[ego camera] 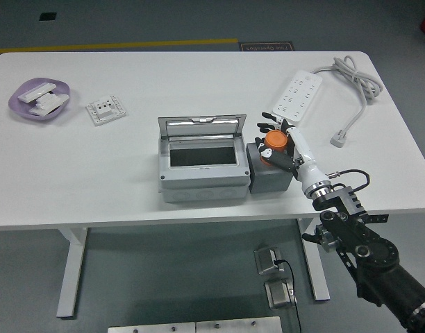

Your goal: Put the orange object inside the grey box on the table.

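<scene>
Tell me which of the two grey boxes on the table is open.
The larger grey box on the left is open: its lid stands raised at the back. The smaller dark grey block beside it, under the right hand, shows no opening.

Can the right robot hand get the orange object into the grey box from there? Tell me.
Probably yes. The right robot hand grips the orange object just right of the grey box, whose lid stands open; nothing lies between them.

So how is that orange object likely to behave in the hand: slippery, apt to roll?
The orange object looks small and rounded, so probably light and apt to roll if released. Its smooth look suggests it may slip; the right hand wraps fingers around it.
</scene>
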